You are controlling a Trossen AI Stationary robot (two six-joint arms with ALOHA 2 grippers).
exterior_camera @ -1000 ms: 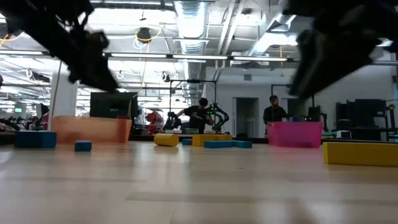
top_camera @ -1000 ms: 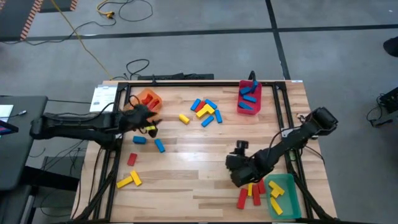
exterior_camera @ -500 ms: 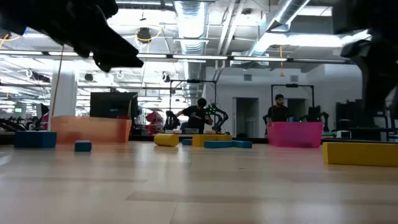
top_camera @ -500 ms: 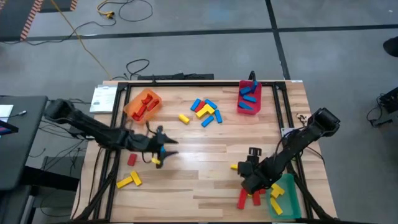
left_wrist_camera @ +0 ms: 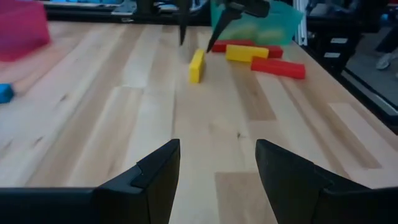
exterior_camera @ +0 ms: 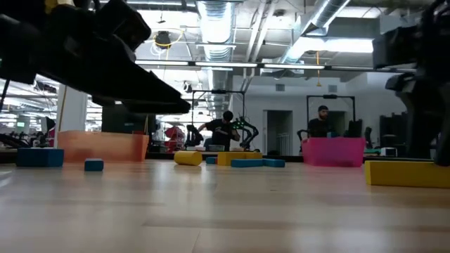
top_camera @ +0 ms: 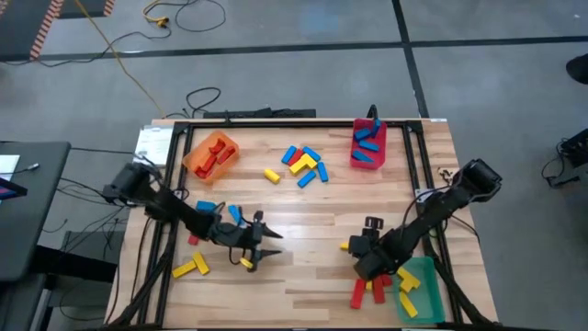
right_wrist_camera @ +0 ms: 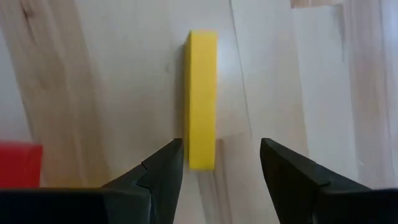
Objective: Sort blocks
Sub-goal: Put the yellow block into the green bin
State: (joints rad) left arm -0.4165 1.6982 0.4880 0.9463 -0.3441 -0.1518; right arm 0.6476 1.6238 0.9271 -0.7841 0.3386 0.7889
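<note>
My right gripper [right_wrist_camera: 219,163] stands open over a yellow block [right_wrist_camera: 202,99] that lies flat on the table right of the middle [top_camera: 346,246]. One finger is on each side of the block's near end, and I see no touch. My left gripper [left_wrist_camera: 217,168] is open and holds nothing. It hovers low over the table's middle-left [top_camera: 272,246] and points level toward the right gripper [left_wrist_camera: 198,38]. More red, blue and yellow blocks lie loose in a heap at the far middle [top_camera: 301,164].
An orange bin [top_camera: 213,154] holds red blocks at the far left. A pink bin [top_camera: 367,147] holds blue blocks at the far right. A green bin [top_camera: 418,285] with yellow blocks stands near right, with red blocks [top_camera: 367,290] beside it. Loose blocks [top_camera: 190,268] lie at the left.
My left gripper has swung from the orange bin toward the table's near edge and middle, sinking and tipping from pointing down to nearly level. My right gripper has dropped a little toward the yellow block and rolled.
</note>
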